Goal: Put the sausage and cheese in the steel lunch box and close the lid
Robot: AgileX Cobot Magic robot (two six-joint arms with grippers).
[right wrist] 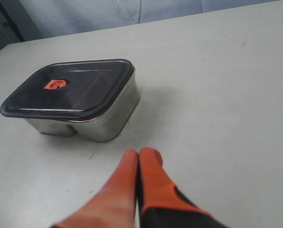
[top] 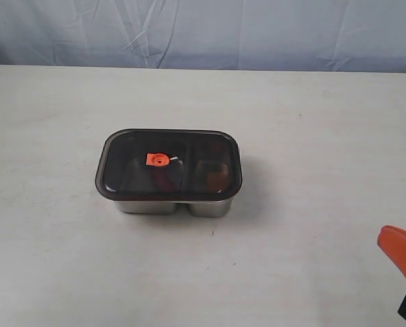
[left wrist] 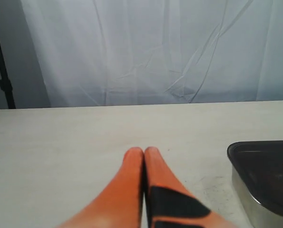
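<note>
The right gripper (right wrist: 142, 153) is pinching tight together. It is hanging over the near right part of the white table (top: 312, 122), well apart from the steel lunch box (top: 172, 206). The left gripper (left wrist: 144, 151) is pinching together too, hovering over the table near the box. The box is sitting in the middle of the table. The lid (top: 189, 146) is lying flat on top, closing it, its orange valve (top: 157, 159) facing up. Through the dark lid, the sausage (top: 163, 180) is showing dimly in the left compartment and the cheese (top: 216, 177) in the right one. A pale cloth (top: 257, 34) is hanging behind the far edge.
</note>
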